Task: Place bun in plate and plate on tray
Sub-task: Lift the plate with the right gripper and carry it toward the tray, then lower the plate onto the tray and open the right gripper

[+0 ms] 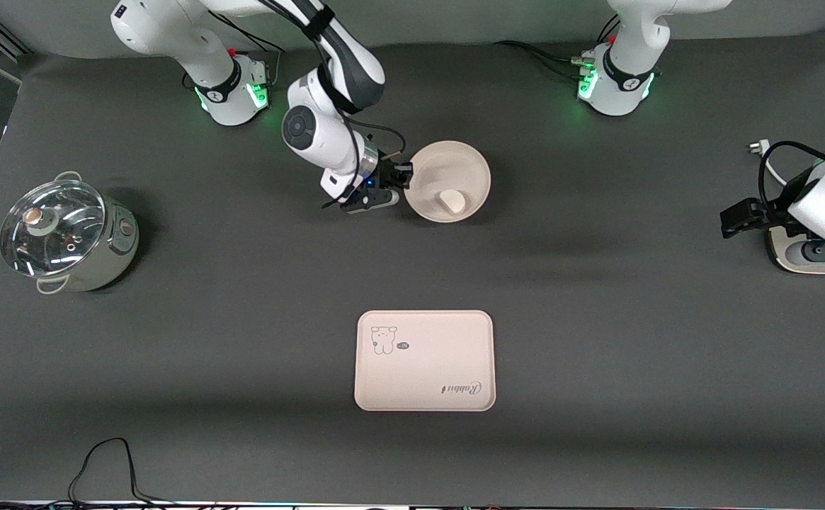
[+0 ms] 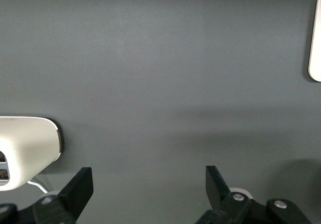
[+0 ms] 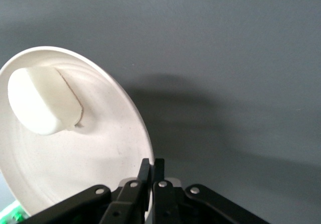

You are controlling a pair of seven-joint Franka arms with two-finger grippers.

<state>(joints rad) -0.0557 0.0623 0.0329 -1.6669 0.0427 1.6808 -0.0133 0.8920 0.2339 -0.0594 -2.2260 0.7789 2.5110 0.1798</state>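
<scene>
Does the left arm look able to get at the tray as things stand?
Probably yes: the tray lies bare with open table around it, and the left gripper is open, over its own end.

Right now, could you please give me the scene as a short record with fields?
bun: lying in the plate
plate: held above the table between the arm bases and the tray, rim pinched by the right gripper
tray: bare, nearer the front camera than the plate
right gripper: shut on the plate's rim
left gripper: open, waiting at the left arm's end of the table by the toaster
pot: lidded, at the right arm's end
</scene>
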